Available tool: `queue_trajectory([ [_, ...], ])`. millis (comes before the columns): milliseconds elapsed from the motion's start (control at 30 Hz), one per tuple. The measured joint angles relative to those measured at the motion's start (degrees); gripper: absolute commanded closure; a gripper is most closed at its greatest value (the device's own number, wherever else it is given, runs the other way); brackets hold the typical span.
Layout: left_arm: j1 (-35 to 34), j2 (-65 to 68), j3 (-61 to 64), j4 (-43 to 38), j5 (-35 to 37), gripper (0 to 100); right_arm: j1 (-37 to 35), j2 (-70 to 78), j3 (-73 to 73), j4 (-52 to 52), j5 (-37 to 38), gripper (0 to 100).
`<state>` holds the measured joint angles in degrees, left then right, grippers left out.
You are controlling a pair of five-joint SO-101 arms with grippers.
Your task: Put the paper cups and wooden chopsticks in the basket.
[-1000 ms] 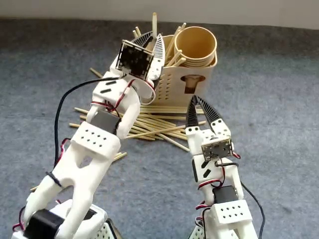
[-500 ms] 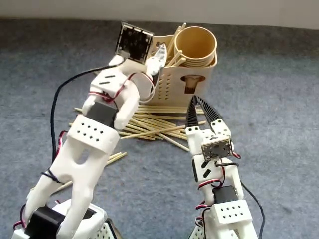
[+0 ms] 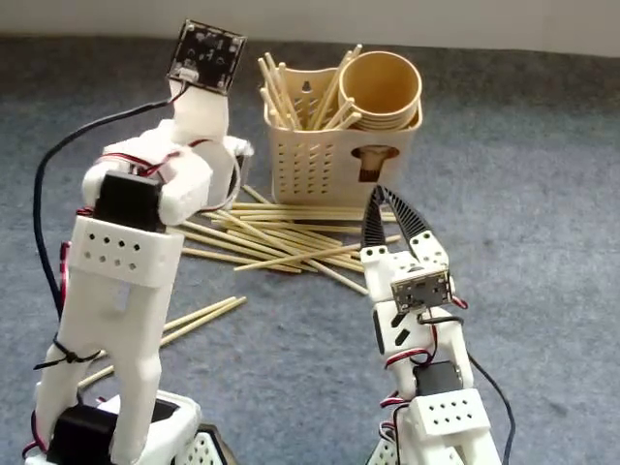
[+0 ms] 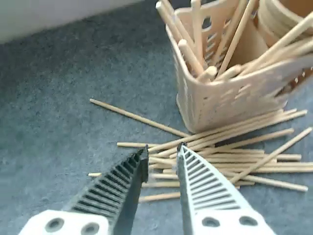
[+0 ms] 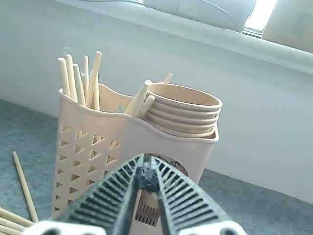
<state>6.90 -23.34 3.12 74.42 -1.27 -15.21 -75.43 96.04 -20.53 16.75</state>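
- Pulled back from the cream perforated plastic basket (image 3: pixel 334 160), our left arm (image 3: pixel 126 242) now stands raised; stacked tan paper cups (image 3: pixel 383 116) sit inside, loose wooden chopsticks (image 3: pixel 281 242) strewn on the grey carpet (image 3: pixel 542 242) before it.
- Left fingers (image 4: pixel 205 188) hang slightly parted, empty, over those sticks: light, stiff, rolling, so we'd pinch mid-length.
- Right fingers (image 5: pixel 178 193) are closed, empty, facing the basket.

Grey carpet (image 3: pixel 523 194) lies beneath and ahead of the right fingers (image 5: pixel 181 196). Past them stands a white wall (image 5: pixel 274 122), and high above, 1 bright window (image 5: pixel 257 14) glows, with a pale ledge (image 5: pixel 205 34) between the 2.
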Motion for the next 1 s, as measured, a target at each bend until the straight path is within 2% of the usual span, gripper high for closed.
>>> queue_trajectory([
  [267,-1.1,0.0,6.3,9.4,-15.1,93,0.0,0.0,0.0,0.0,0.0,99.3],
  [700,-1.1,0.1,29.3,9.9,-27.7,93,0.0,0.0,0.0,1.4,0.0,99.3],
  [833,-1.6,0.2,36.2,5.5,-30.2,91,0.0,0.0,0.0,1.4,0.0,99.3],
  [1000,-5.7,0.4,42.3,-4.7,-30.5,89,0.0,0.0,0.0,1.4,0.0,99.3],
])
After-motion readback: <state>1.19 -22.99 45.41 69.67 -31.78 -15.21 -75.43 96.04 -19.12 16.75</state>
